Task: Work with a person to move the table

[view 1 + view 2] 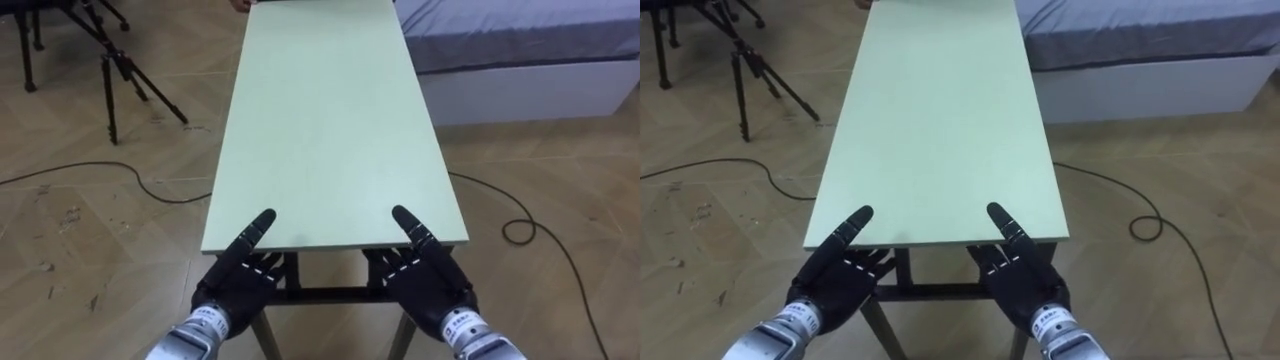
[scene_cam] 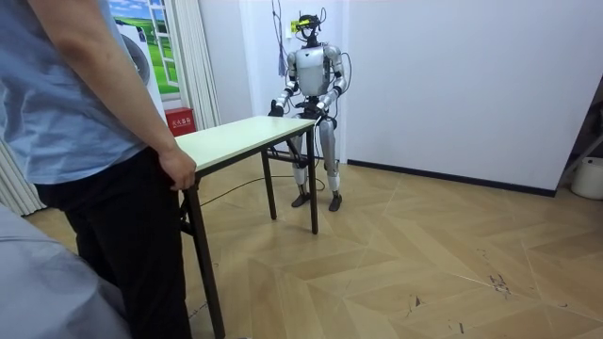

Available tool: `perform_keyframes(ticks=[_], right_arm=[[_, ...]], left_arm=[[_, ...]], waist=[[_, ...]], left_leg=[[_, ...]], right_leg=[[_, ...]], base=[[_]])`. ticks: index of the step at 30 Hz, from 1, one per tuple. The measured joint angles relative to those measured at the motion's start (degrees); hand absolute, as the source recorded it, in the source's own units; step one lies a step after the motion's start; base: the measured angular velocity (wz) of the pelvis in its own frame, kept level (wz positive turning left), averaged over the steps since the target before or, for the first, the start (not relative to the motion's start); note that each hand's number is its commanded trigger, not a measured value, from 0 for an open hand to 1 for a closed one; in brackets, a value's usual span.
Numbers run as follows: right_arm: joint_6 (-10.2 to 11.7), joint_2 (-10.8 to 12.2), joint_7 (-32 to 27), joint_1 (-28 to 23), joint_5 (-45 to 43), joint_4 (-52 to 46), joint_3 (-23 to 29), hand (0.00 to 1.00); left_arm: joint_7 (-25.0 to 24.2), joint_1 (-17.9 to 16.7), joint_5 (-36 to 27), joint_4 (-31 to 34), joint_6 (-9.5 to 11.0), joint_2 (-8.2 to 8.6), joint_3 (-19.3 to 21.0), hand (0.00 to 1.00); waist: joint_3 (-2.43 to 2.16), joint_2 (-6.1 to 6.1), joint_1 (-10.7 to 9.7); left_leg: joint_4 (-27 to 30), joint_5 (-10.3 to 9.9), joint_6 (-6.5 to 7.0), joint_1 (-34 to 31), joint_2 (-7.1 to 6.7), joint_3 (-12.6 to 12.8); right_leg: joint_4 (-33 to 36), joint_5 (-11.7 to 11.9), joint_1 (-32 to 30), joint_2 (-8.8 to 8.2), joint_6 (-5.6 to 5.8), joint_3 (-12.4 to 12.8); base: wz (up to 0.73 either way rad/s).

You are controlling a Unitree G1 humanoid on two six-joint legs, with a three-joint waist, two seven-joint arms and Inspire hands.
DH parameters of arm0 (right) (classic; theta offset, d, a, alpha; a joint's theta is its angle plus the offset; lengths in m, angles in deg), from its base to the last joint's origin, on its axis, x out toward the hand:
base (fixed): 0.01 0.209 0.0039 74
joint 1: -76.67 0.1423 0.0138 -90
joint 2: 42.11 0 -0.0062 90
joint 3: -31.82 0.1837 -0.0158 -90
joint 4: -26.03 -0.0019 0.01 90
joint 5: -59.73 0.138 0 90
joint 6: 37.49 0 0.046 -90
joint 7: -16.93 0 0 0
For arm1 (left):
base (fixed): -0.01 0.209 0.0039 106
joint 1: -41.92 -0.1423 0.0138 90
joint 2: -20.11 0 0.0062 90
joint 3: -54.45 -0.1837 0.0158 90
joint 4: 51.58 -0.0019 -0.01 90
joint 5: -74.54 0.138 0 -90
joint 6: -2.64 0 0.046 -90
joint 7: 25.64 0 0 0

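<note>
Herringbone floor, cable looping close by. Worktop stands between robot and person, whose hand rests on its far end. Left hand and right hand meet the near edge; whether either is closed cannot be told. Advise a level lift, keeping the person's pace and clear of the cable.

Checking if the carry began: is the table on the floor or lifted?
Probably on the floor: in the room view the table's far legs reach it and the top looks level; the near leg's foot is cut off.
</note>
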Motion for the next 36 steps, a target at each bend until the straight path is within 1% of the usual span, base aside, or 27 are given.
perform_keyframes(ticks=[3, 5, 7, 9, 12, 19, 22, 23, 25, 28, 30, 32, 36], right_arm=[[1.03, 1.46, -0.2, 0.0, 0.89, 0.29, 0.29, 0.0], [1.55, 1.83, -0.47, 0.0, 1.01, 0.29, 0.43, 0.0], [1.66, 2.64, -0.59, 0.0, 1.12, 0.3, 1.14, 0.0], [1.87, 3.62, -1.17, 0.0, 1.36, 0.31, 2.16, 0.0], [2.54, 3.68, -1.32, 0.0, 1.4, 0.32, 2.17, 0.0], [2.65, 3.84, -1.28, 0.01, 1.08, 0.32, 2.18, 0.0], [2.76, 4.58, -1.26, 0.3, 0.85, 0.18, 2.46, 0.0], [2.78, 5.09, -1.26, 0.49, 0.87, 0.18, 2.64, 0.0], [2.81, 5.25, -1.26, 0.57, 0.87, 0.18, 2.59, 0.0], [2.93, 5.34, -1.25, 0.68, 0.89, 0.18, 2.58, 0.0], [3.03, 5.37, -1.25, 0.73, 0.91, 0.18, 2.54, 0.0], [3.66, 5.38, -1.26, 0.77, 0.9, 0.18, 2.1, 0.0], [3.86, 5.38, -1.25, 0.77, 1.1, 0.15, 2.08, 0.0]], left_arm=[[-0.01, 1.02, 0.95, -2.64, 0.78, 0.8, 0.05, 0.0], [-0.01, 1.64, 2.19, -3.87, 0.95, 1.07, 0.05, 0.0], [-0.02, 1.96, 2.79, -4.75, 1.34, 1.43, 0.16, 0.0], [-0.07, 2.06, 2.83, -5.66, 1.5, 2.38, 1.03, 0.0], [-0.09, 2.07, 2.83, -5.83, 1.51, 2.8, 1.37, 0.0], [-0.09, 2.18, 2.85, -5.57, 1.51, 3.05, 1.57, 0.0], [-0.09, 2.19, 2.77, -3.93, 1.52, 3.14, 2.01, 0.0], [-0.32, 2.22, 2.74, -3.27, 1.64, 3.16, 2.18, 0.0], [-0.43, 2.22, 2.45, -2.07, 2.31, 3.3, 2.22, 0.0], [-0.4, 2.2, 2.09, -2.03, 2.91, 3.63, 2.25, 0.0], [-0.38, 2.22, 2.05, -2.0, 3.36, 3.91, 2.27, 0.0], [-0.13, 2.23, 2.07, -1.56, 4.33, 4.4, 2.26, 0.0], [1.22, 2.22, 2.03, -0.22, 4.76, 4.61, 2.25, 0.0]], waist=[[0.06, -0.1, -0.22], [0.22, -0.36, -0.22], [0.29, -0.6, -0.2], [0.36, -0.82, -0.26], [0.33, -0.98, -0.3], [0.25, -1.11, -0.45], [0.13, -1.27, -0.66], [0.12, -1.29, -0.75], [0.12, -1.28, -1.04], [0.14, -1.33, -1.11], [0.21, -1.47, -1.04], [0.36, -1.84, -0.82], [0.59, -2.42, 0.02]], left_leg=[[0.03, 0.0, 0.0, 0.08, 0.0, -0.05], [0.03, 0.0, 0.0, 0.11, 0.0, -0.05], [0.03, 0.0, 0.0, 0.23, 0.0, -0.04], [0.03, 0.0, 0.0, 0.3, -0.01, -0.04], [0.03, 0.0, 0.0, 0.24, -0.01, -0.12], [0.04, 0.0, 0.0, 0.01, -0.01, -0.33], [0.49, 0.0, 0.0, -1.11, -0.01, -0.32], [0.77, 0.0, 0.0, -1.57, -0.01, -0.33], [0.96, 0.0, 0.0, -1.67, -0.01, -0.32], [0.95, 0.0, 0.0, -1.67, 0.01, -0.31], [0.95, 0.0, 0.0, -1.64, 0.0, -0.24], [0.95, 0.0, 0.0, -1.64, 0.02, -0.14], [0.9, 0.0, 0.0, -1.65, 0.03, 0.07]], right_leg=[[0.02, 0.0, 0.05, 0.01, 0.0, 0.05], [0.01, 0.0, 0.0, 0.01, 0.0, 0.12], [0.02, 0.0, -0.1, 0.03, -0.01, 0.19], [0.0, 0.0, -0.09, 0.03, -0.01, 0.28], [-0.04, 0.0, -0.05, 0.04, 0.0, 0.25], [0.05, 0.01, -0.08, 0.03, 0.0, 0.0], [0.47, 0.04, -1.21, 0.02, -0.05, 0.04], [0.64, 0.06, -1.55, -0.01, -0.09, 0.04], [1.03, 0.03, -1.77, -0.1, -0.12, -0.03], [1.16, 0.04, -1.84, -0.08, -0.14, -0.05], [1.25, 0.04, -1.91, -0.08, -0.14, 0.04], [1.27, 0.05, -2.02, -0.03, -0.16, 0.15], [1.0, 0.1, -2.07, 0.09, -0.19, 0.52]], base=[[0.0], [0.0], [0.0], [0.0], [0.0], [0.0], [0.0], [0.0], [0.0], [0.0], [0.0], [-0.02], [-0.02]])
